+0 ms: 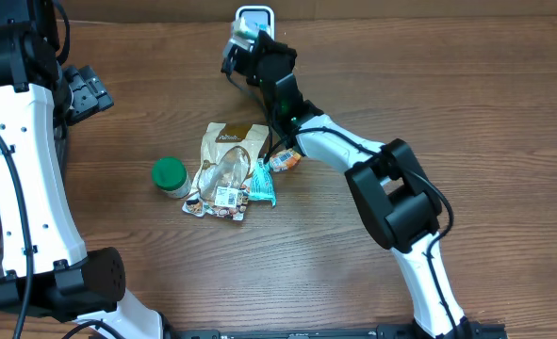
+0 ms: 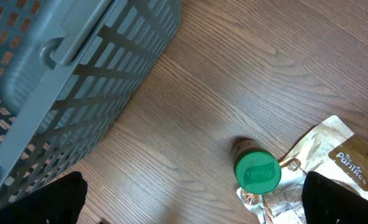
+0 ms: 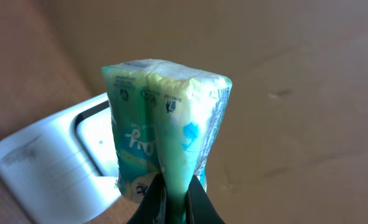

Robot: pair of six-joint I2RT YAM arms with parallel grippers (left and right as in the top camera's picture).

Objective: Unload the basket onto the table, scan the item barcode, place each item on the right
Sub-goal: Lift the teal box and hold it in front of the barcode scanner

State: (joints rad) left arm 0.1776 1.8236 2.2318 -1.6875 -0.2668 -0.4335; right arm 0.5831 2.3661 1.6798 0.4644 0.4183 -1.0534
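My right gripper (image 3: 174,200) is shut on the lower seam of a green and white soft packet (image 3: 165,121), which stands upright between the fingers. Just behind and left of the packet is the white scanner (image 3: 50,165) with its window. From overhead, the right gripper (image 1: 246,47) holds the packet (image 1: 241,34) right in front of the scanner (image 1: 256,16) at the table's far edge. My left gripper (image 2: 190,211) hangs open above bare wood, its fingers (image 2: 37,199) far apart with nothing between them; in the overhead view it (image 1: 90,91) sits at the far left.
A pile lies mid-table: a green-lidded jar (image 1: 169,175), a brown pouch (image 1: 229,151) with a clear window and a label, a teal packet (image 1: 263,181) and a small orange packet (image 1: 286,160). A grey slatted basket (image 2: 65,62) stands left of the jar (image 2: 257,172).
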